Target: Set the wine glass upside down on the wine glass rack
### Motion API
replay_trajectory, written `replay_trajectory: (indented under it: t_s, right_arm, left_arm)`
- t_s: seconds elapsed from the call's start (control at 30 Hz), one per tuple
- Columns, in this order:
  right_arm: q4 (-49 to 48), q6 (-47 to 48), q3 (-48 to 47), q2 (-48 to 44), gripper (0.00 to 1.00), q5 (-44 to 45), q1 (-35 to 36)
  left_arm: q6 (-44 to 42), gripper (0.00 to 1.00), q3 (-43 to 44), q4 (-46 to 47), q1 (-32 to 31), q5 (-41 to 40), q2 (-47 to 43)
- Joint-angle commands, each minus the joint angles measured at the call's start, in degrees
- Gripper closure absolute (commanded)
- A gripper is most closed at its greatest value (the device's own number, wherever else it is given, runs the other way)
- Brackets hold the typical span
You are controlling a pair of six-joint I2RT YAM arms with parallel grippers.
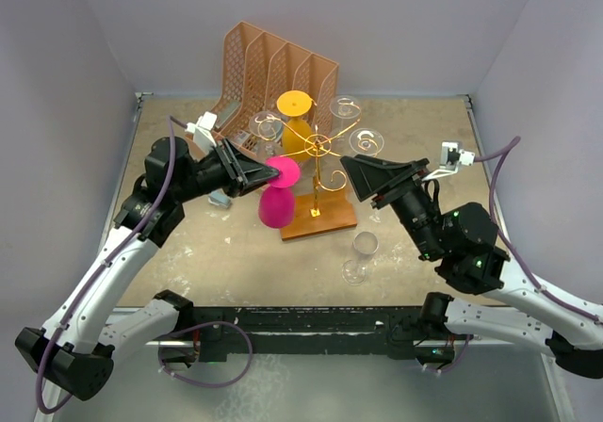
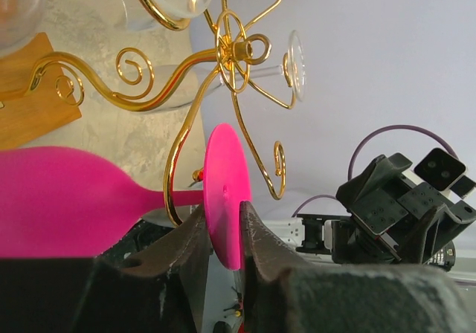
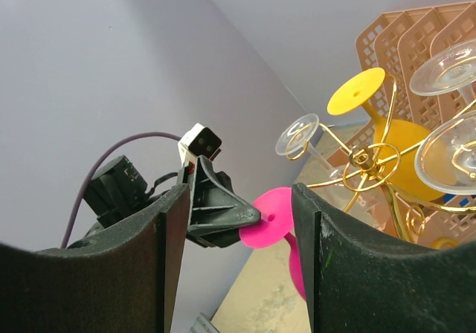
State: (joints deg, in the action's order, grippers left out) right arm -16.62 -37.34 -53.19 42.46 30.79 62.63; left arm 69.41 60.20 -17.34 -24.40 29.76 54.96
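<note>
Top external: one rack (image 1: 320,217), one yellow glass (image 1: 296,111), one pink glass (image 1: 276,207) pinched by left gripper (image 1: 267,175); right gripper (image 1: 347,166) gapes.

text: none legible | labels/brands: none (all three views) | small print: perhaps too blurred

Left pincer (image 1: 268,176) narrow, right pincer (image 1: 348,166) wide, facing each other.
</note>
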Motion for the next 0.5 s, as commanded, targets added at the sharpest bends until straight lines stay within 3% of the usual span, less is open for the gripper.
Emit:
replay_trajectory:
  t_s: [0.0,0.27,0.47]
  right_arm:
    - [-2.4,-0.6,0.1,-1.0,0.41,1.2,0.2]
    - [-2.4,-0.4,-0.8,-0.2,0.41,1.1,0.2]
    - [4.5,-3.4,-3.1,1.2,0.4,1.3,0.1]
  left_arm:
    - [-0.6,0.79,0.4,-0.2,0.1,-0.3,-0.7]
    - [-4.0,0.6,2.4,-6.8,0.1,0.1,-1.7]
    - [-10.1,0.49,4.5,-14.7,0.1,-2.6,-3.9]
